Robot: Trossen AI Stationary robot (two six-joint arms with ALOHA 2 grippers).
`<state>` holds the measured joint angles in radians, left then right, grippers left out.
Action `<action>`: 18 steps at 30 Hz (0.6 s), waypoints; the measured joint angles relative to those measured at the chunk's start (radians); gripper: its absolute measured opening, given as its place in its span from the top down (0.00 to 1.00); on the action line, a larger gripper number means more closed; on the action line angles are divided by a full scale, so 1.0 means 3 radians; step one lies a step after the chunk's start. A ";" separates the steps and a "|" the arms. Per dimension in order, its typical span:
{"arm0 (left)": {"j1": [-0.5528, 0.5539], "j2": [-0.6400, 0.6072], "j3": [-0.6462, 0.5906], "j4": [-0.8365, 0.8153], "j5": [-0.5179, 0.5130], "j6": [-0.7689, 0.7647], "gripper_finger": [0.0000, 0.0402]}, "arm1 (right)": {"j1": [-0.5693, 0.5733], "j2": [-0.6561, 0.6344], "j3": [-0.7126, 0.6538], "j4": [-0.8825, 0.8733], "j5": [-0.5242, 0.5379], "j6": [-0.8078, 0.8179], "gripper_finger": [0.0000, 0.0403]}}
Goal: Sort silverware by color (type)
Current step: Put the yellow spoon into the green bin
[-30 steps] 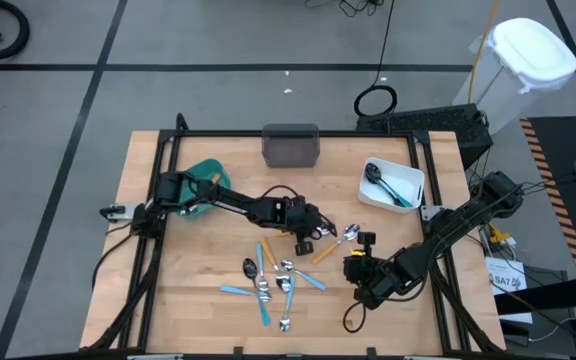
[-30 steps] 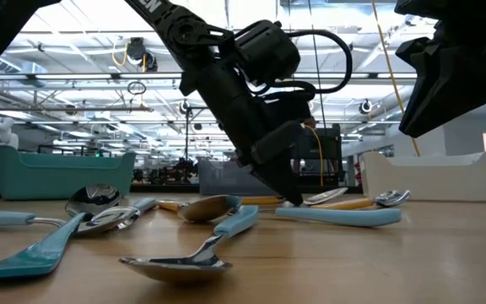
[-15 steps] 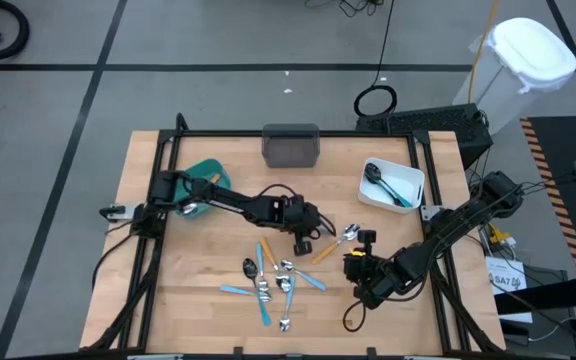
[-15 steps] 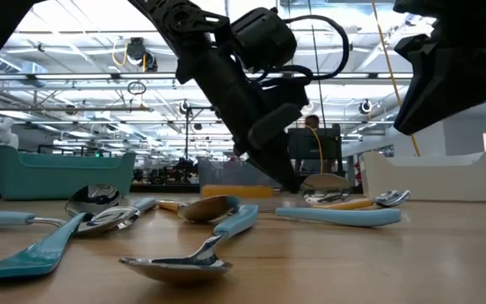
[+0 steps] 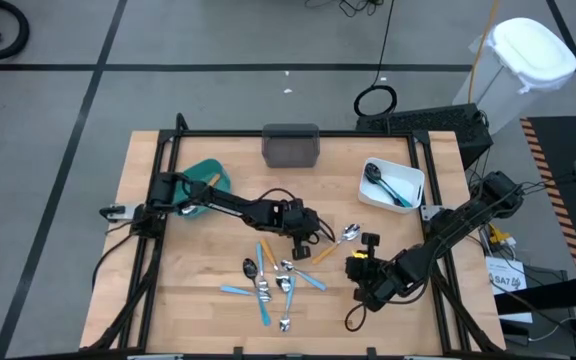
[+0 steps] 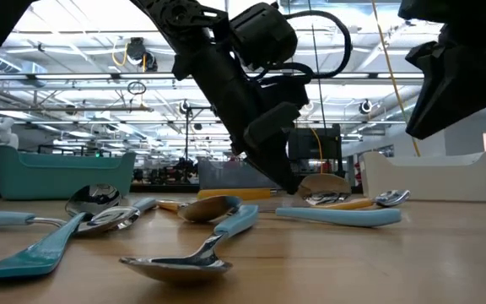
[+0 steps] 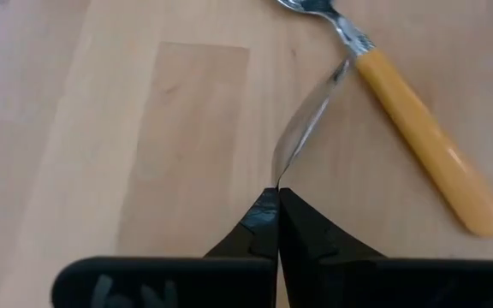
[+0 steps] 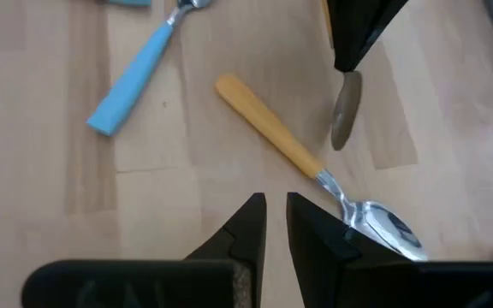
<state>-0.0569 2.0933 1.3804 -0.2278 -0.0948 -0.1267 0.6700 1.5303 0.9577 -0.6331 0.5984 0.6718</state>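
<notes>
The left gripper (image 7: 277,195) is pinched fully shut on the neck of an orange-handled spoon, lifted just off the table (image 5: 168,300) near the centre, beside another orange-handled spoon (image 7: 418,141). Its bowl is seen edge-on in the left wrist view. In the low view the gripper (image 6: 287,181) hangs just above the wood with the spoon sticking out level.

The right gripper (image 8: 276,214) hovers over the other orange spoon (image 8: 294,150), its jaws a narrow slit apart and holding nothing.

The rest of the silverware (image 5: 273,280) lies in a loose pile toward the front of the table. 3 bins stand toward the back: teal (image 5: 206,176) at the left, grey (image 5: 291,146) in the middle, white (image 5: 408,180) at the right with a black-headed spoon (image 5: 375,175) already inside.

Risks, as I judge them:
- The grip is only on the neck, so the spoon could pivot or slip out on the way to a bin.
- The 2 grippers are close together; a swing by either could make them collide.
- The dangling end could snag the other orange spoon and drag it.
</notes>
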 joint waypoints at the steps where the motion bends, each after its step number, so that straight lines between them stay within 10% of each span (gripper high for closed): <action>1: -0.0019 -0.0001 0.0000 -0.0005 -0.0004 -0.0027 1.00 | 0.0021 0.0000 0.0000 0.0022 0.0001 0.0025 0.89; 18: -0.0190 0.0027 0.0013 -0.0068 -0.0300 -0.0107 1.00 | 0.0130 0.0000 0.0000 0.0106 0.0006 0.0079 0.89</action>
<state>-0.1139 2.1014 1.3843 -0.2482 -0.1848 -0.1587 0.7090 1.5303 0.9577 -0.6014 0.6002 0.6956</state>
